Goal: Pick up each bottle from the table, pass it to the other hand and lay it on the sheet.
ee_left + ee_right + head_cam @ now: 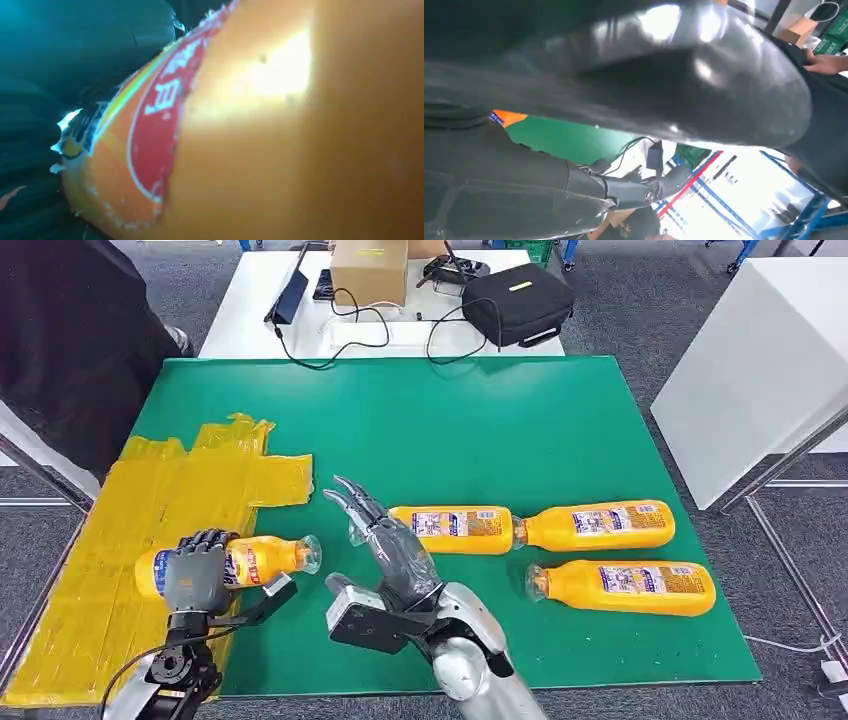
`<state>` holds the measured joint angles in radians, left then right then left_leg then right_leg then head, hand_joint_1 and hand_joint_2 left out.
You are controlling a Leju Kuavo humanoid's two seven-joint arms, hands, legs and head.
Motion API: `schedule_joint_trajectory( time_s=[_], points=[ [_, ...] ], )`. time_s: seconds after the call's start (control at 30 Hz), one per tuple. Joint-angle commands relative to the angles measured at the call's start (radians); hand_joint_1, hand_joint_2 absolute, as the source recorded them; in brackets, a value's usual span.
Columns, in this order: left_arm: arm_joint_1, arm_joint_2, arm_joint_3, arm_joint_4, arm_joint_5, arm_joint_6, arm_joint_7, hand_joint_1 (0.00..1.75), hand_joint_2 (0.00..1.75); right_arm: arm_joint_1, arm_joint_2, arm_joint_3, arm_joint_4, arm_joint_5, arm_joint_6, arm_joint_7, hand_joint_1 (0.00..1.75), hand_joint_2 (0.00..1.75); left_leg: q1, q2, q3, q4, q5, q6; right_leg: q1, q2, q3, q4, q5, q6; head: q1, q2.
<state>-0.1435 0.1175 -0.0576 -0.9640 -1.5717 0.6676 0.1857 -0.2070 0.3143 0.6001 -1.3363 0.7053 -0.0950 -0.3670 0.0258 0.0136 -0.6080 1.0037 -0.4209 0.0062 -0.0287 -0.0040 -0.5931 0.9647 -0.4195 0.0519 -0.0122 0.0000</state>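
My left hand (197, 573) grips an orange juice bottle (262, 558) lying on its side, its body over the edge of the yellow sheet (110, 540) and its neck pointing right over the green mat (480, 430). Up close, the bottle's orange body and red label (165, 115) sit against the hand. My right hand (385, 540) is open, fingers spread, beside the bottle's neck and holding nothing. Three more orange bottles lie on the mat to the right: one (455, 529) just past the right hand, one (600, 525) end to end with it, one (625, 587) nearer me.
A white table (250, 300) behind the mat carries a cardboard box (369, 270), a black case (520, 302) and cables. A person in dark clothes (70, 340) stands at the far left. A white cabinet (760, 360) stands at the right.
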Motion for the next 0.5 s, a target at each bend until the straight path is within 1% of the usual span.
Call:
schedule_joint_trajectory(
  time_s=[0.03,0.1,0.13,0.2,0.23,0.27,0.3,0.33,0.37,0.4,0.43,0.47,0.5],
  points=[
    [-0.025,0.001,0.040,0.102,0.001,0.031,-0.038,1.75,1.75,-0.055,-0.019,0.016,0.108,-0.008,0.006,-0.003,0.00,0.00,0.000,0.000,0.005,-0.001,-0.001,0.001,0.000,0.001,0.005,-0.001,-0.001,-0.003,0.000,0.000],
    [-0.025,0.001,0.040,0.102,0.001,0.031,-0.038,1.75,1.75,-0.055,-0.019,0.016,0.108,-0.008,0.006,-0.003,0.00,0.00,0.000,0.000,0.002,-0.001,0.000,0.001,0.000,0.001,0.002,-0.001,0.000,-0.001,0.000,0.000],
    [-0.025,0.001,0.040,0.102,0.001,0.031,-0.038,1.75,1.75,-0.055,-0.019,0.016,0.108,-0.008,0.006,-0.003,0.00,0.00,0.000,0.000,0.006,-0.001,-0.001,0.002,0.001,0.002,0.006,-0.001,-0.001,-0.004,0.000,0.000],
    [-0.025,0.001,0.040,0.102,0.001,0.031,-0.038,1.75,1.75,-0.055,-0.019,0.016,0.108,-0.008,0.006,-0.003,0.00,0.00,0.000,0.000,0.003,-0.001,0.000,0.000,0.000,0.001,0.003,-0.001,0.000,-0.002,0.000,0.000],
    [-0.026,0.001,0.030,0.108,0.001,0.031,-0.032,1.75,1.75,-0.056,-0.020,0.016,0.112,-0.008,0.006,-0.003,0.00,0.00,0.000,0.000,0.005,-0.001,-0.001,0.001,0.001,0.001,0.004,-0.001,-0.001,-0.003,0.000,0.000],
    [-0.030,-0.004,0.027,0.118,0.001,0.031,-0.032,1.64,1.75,-0.058,-0.020,0.015,0.115,-0.010,0.006,-0.004,0.00,0.00,0.000,0.000,0.004,-0.001,0.000,0.000,0.000,0.001,0.004,-0.001,0.000,-0.003,0.000,0.000],
    [-0.034,-0.011,0.032,0.125,0.001,0.031,-0.037,0.03,1.75,-0.059,-0.019,0.014,0.118,-0.011,0.005,-0.004,0.00,0.00,0.000,0.000,0.004,-0.001,0.000,0.000,0.000,0.001,0.003,-0.001,0.000,-0.002,0.000,0.000],
    [-0.046,-0.043,0.098,0.146,0.001,0.031,-0.087,0.00,1.75,-0.063,-0.021,0.014,0.129,-0.015,0.002,-0.006,0.00,0.00,0.000,0.000,0.003,-0.001,0.000,0.000,0.000,0.000,0.002,0.000,0.000,-0.002,0.000,0.000],
    [-0.051,-0.060,0.136,0.152,0.007,0.031,-0.118,0.00,1.75,-0.062,-0.021,0.014,0.131,-0.016,0.000,-0.006,0.00,0.00,0.000,-0.001,0.005,-0.001,0.000,0.001,0.000,0.000,0.005,-0.001,-0.001,-0.003,0.000,0.000],
    [-0.092,-0.094,0.257,0.238,0.024,0.031,-0.226,0.00,0.00,-0.051,-0.026,0.011,0.133,-0.012,-0.012,-0.004,0.00,0.00,0.000,-0.001,0.004,-0.001,0.000,0.000,0.000,0.000,0.004,-0.001,0.000,-0.002,0.000,0.000],
    [-0.121,-0.110,0.310,0.271,0.019,0.031,-0.222,0.00,0.00,-0.042,-0.030,0.006,0.139,-0.012,-0.018,-0.007,0.00,0.00,0.000,-0.001,0.004,-0.001,0.001,0.000,0.000,0.000,0.004,-0.001,0.000,-0.002,0.000,0.000],
    [-0.155,-0.139,0.413,0.327,0.216,0.031,-0.471,0.00,0.00,-0.028,-0.033,-0.007,0.138,-0.009,-0.037,-0.006,0.00,0.00,0.000,-0.002,0.006,-0.002,0.000,0.001,0.000,-0.001,0.006,-0.001,-0.001,-0.003,0.000,0.000],
    [-0.193,-0.159,0.505,0.384,0.294,0.031,-0.588,0.00,0.00,-0.014,-0.036,-0.019,0.133,-0.012,-0.043,-0.009,0.00,0.00,0.000,-0.003,0.005,-0.002,0.001,0.000,0.001,-0.002,0.005,-0.002,0.000,-0.002,0.000,0.000]
  ],
)
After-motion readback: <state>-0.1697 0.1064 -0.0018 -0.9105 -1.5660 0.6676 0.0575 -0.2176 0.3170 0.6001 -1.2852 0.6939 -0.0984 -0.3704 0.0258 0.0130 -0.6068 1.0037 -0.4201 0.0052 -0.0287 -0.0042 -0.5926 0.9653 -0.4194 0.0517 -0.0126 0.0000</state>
